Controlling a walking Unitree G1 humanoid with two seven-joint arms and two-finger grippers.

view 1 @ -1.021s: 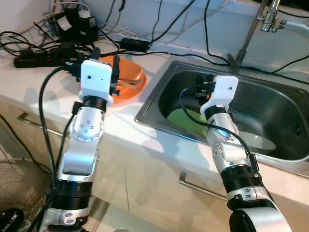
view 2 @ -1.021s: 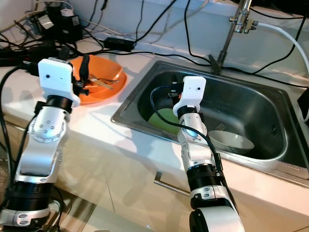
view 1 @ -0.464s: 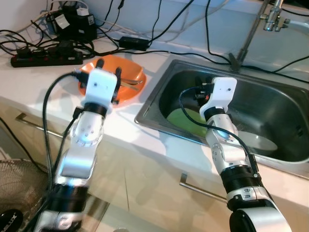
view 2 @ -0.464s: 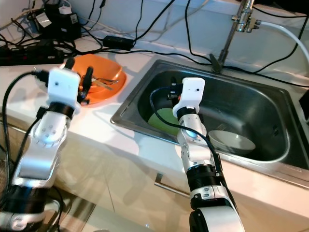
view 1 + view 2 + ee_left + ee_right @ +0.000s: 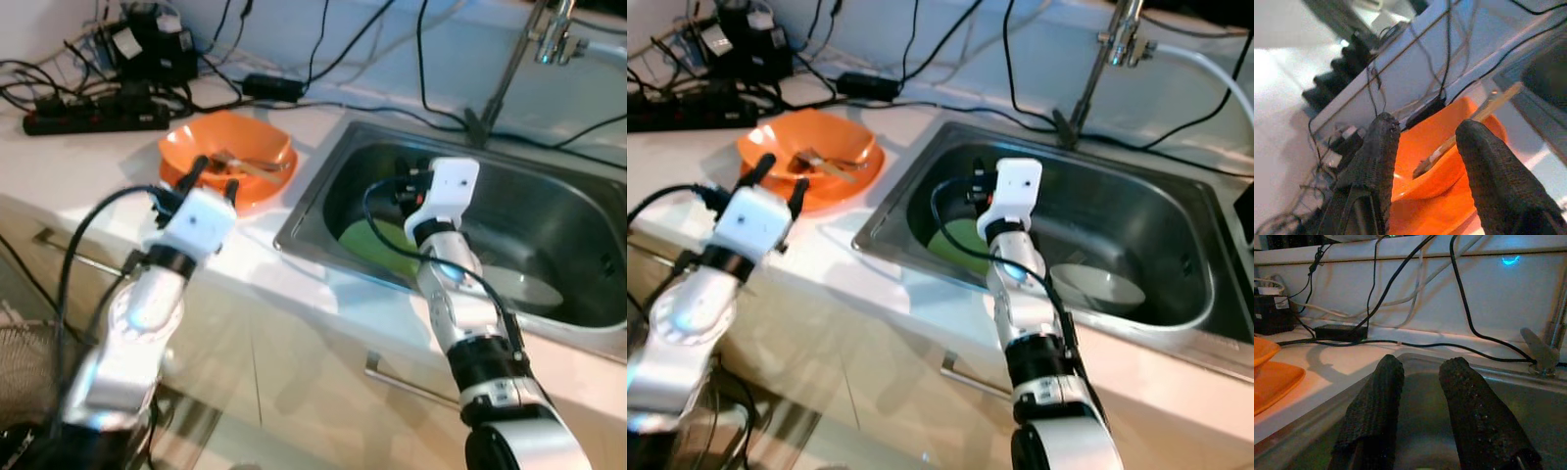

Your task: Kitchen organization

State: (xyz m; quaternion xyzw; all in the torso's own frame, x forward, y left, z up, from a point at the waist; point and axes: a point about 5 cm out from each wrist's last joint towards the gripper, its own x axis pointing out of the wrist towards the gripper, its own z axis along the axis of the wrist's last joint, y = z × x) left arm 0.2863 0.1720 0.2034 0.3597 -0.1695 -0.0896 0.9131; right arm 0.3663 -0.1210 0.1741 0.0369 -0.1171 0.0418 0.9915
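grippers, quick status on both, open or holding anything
Left gripper: jaws open, empty, near the orange bowl on the counter.
Right gripper: jaws open, empty, over the sink.

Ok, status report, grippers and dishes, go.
Left gripper open, empty, near orange bowl. Right gripper open over sink. Green plate, white bowl inside sink.
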